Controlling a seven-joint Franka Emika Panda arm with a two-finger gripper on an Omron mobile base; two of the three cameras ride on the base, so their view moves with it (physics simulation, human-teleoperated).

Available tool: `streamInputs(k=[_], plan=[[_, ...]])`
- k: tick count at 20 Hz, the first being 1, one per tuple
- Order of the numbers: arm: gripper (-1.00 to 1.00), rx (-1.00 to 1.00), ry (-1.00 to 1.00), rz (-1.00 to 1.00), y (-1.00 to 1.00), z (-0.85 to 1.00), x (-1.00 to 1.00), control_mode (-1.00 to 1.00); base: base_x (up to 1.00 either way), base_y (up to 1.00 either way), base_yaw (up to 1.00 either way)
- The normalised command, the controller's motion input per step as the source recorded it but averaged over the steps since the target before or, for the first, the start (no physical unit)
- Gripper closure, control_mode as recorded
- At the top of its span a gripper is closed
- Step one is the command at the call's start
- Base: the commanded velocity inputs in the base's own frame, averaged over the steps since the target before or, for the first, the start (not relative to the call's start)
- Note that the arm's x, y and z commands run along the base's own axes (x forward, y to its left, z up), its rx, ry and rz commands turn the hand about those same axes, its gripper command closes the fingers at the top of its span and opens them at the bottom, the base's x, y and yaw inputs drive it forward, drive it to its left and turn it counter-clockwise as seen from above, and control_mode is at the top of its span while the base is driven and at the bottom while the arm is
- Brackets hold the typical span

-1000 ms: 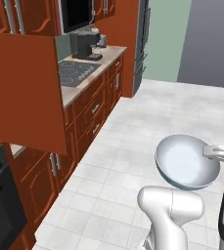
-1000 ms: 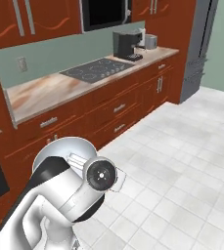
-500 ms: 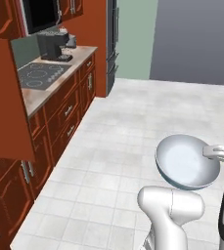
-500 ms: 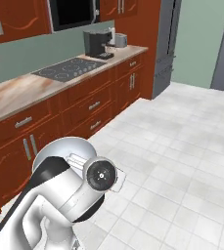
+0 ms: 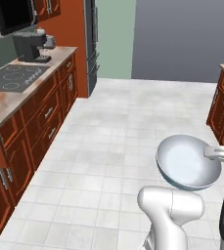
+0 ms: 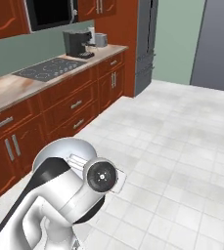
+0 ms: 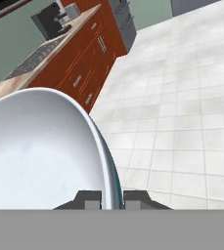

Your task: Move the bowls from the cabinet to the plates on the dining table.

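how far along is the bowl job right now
Done: one bowl is out of the cabinet. In hand: the gripper is shut on its rim, carrying it above the tiled floor. Left: setting it on a plate, then the second bowl; neither plates nor table are in sight.

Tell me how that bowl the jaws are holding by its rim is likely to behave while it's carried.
The bowl looks rigid, so it shouldn't flex. Its glossy surface probably makes it slippery. Pinched at one edge of the rim only, it may well swing or tilt when the base turns.
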Motion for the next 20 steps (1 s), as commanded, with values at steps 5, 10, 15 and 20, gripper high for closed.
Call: streamInputs(k=[5,10,15,20], plan=[[1.00,0.00,0.00,0.00,0.00,0.00,0.00,1.00,-0.03,-0.28,-0.07],[1.00,0.00,0.00,0.00,0.00,0.00,0.00,1.00,-0.07,-0.44,-0.14],[1.00,0.00,0.00,0.00,0.00,0.00,0.00,1.00,-0.01,-0.43,-0.22],[1.00,0.00,0.00,0.00,0.00,0.00,0.00,1.00,0.00,-0.16,-0.11]])
